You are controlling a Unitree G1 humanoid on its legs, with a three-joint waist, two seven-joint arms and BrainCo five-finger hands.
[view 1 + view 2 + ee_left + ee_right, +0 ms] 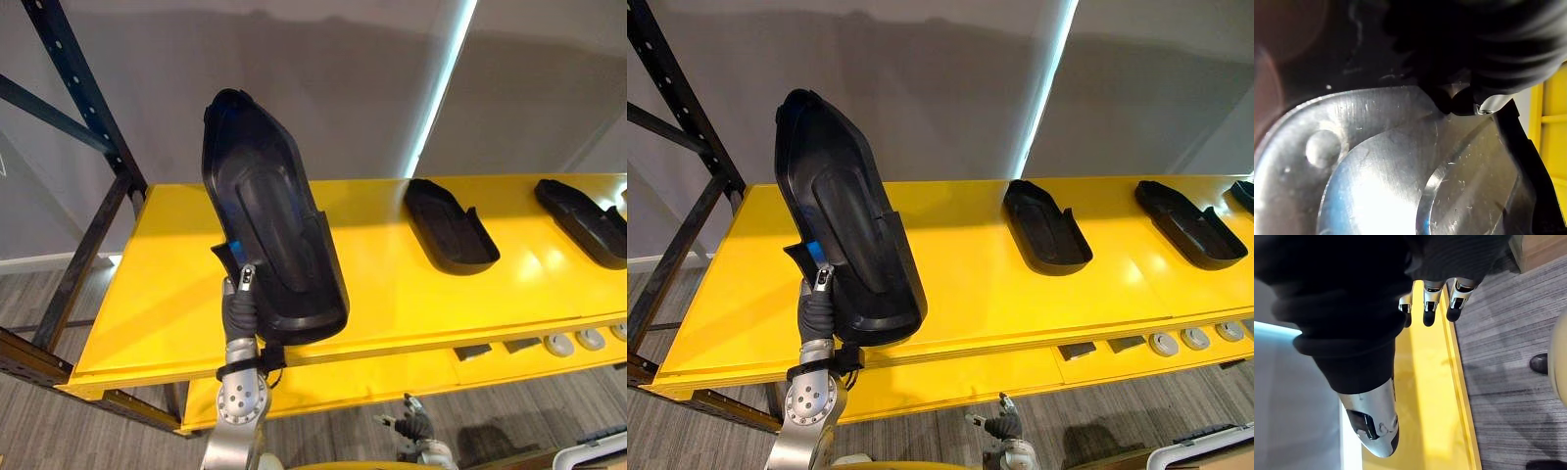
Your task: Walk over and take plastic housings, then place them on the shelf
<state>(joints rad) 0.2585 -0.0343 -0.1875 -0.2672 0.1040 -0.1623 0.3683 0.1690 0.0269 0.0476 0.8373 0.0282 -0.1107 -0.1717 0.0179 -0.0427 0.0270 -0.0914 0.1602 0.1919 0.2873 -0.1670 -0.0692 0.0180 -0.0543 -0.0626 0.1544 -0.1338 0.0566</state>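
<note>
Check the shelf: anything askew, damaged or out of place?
Nothing damaged or spilled. Only oddity: the held housing, standing on end in the left hand by the shelf's front edge, while the middle housing and right housing lie flat.

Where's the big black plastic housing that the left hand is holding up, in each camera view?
Left eye view: plastic housing left of centre, held upright in front of the yellow shelf, left hand gripping its lower end.
Right eye view: the same, further left.
Left wrist view: its glossy surface, very close.
Right wrist view: right hand beside the yellow shelf.
Shared landmark: the yellow shelf.
</note>
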